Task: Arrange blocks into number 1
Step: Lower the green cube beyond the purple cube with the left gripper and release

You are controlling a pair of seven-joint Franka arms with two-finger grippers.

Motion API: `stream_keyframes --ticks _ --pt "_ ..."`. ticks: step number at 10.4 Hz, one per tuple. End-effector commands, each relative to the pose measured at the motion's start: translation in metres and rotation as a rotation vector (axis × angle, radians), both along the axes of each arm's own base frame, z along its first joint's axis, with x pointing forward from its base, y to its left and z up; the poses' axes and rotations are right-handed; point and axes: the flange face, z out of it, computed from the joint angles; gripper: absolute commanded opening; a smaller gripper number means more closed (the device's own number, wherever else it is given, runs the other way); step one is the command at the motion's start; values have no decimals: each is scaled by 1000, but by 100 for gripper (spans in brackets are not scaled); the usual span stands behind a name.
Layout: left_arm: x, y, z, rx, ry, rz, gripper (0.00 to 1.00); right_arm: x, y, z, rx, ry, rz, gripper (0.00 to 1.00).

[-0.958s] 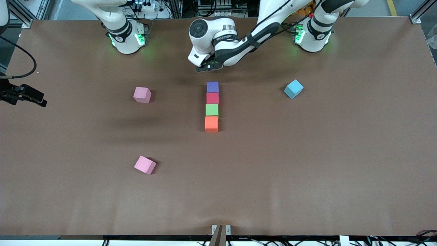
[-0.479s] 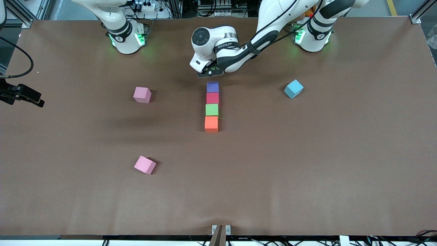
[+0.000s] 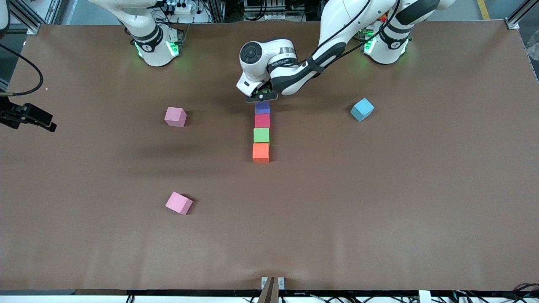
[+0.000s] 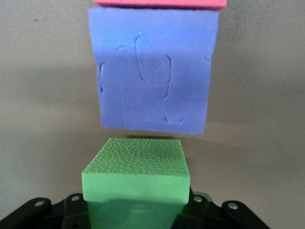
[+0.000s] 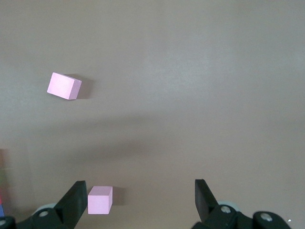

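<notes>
On my front view I see four blocks lying in a straight line at the middle of the table (image 3: 379,202), each touching the next. The purple block (image 3: 262,107) is farthest from the front camera, then the red block (image 3: 262,120), then a green block (image 3: 261,135), and the orange block (image 3: 260,152) is nearest.

My left gripper (image 3: 262,97) hangs over the table just above the purple block's end of the line. In the left wrist view it is clenched on the second green block (image 4: 137,179), which sits between the fingers with its pebbled top face showing. The purple block (image 4: 155,71) lies just past the held cube, with a strip of the red block (image 4: 159,3) showing at the edge of that view. The held green block looks clear of the purple one, though I cannot tell whether it touches the table.

My right gripper (image 5: 138,200) waits high over the right arm's end of the table with its fingers (image 5: 74,202) spread wide and nothing between them.

Two pink cubes lie toward the right arm's end, one (image 3: 175,116) farther from the front camera, the other (image 3: 179,203) nearer. A light-blue cube (image 3: 362,109) sits toward the left arm's end, well apart from the line.
</notes>
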Motion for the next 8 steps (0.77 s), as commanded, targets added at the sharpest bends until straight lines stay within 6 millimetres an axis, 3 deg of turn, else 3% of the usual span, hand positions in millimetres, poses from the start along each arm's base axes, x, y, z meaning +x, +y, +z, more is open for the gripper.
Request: stream_keyframes --ticks 1,8 --pt "4 -4 -6 -18 -21 -30 0 -1 2 7 3 0 -12 100" --pt "15 -13 -15 -10 -56 -19 0 2 10 5 28 -6 0 100"
